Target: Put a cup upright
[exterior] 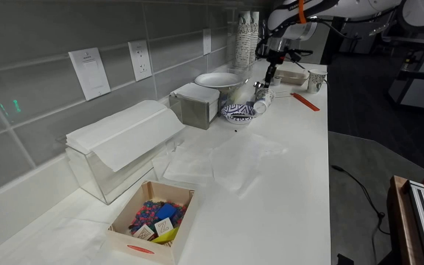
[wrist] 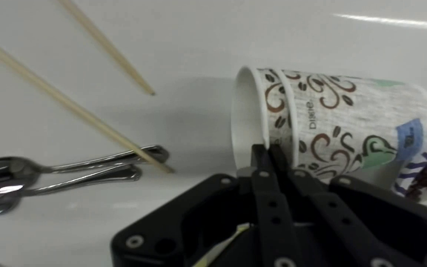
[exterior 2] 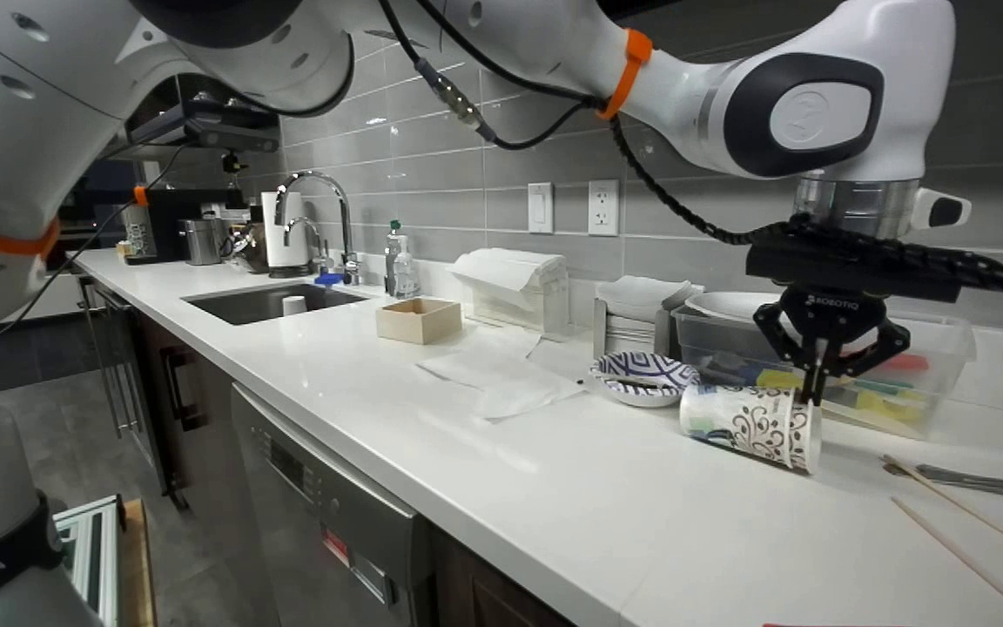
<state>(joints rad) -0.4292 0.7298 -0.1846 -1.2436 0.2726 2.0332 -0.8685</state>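
Paper cup (exterior 2: 750, 424) lies on its side on the white counter (exterior 2: 554, 488): white, brown swirls, blue patch near the base, two rims showing at the mouth end, like one cup sleeved in another. In an exterior view the mouth faces right and the base points toward the patterned bowl (exterior 2: 645, 366); bowl is just beside it, cannot tell if touching. Gripper (wrist: 268, 147) reaches down at the mouth end, fingertips nearly together and pinching the cup's rim, one tip over the mouth, the other over the outer wall. Wrist view also has two thin wooden sticks (wrist: 69, 102) and two metal spoons (wrist: 9, 174) out past the mouth; one stick's end crosses a spoon handle. Clear bin (exterior 2: 945, 357) with coloured items stands behind the cup, napkin holder (exterior: 191, 114) near the bowl. In an exterior view a second cup (exterior: 315, 81) stands upright near the counter edge, flat red strip (exterior: 305, 102) near it, tall cup stacks (exterior: 244, 44) by the wall. Wooden box (exterior 2: 406, 326) with letter blocks (exterior: 164, 226) sits farther along, well apart from the claw.
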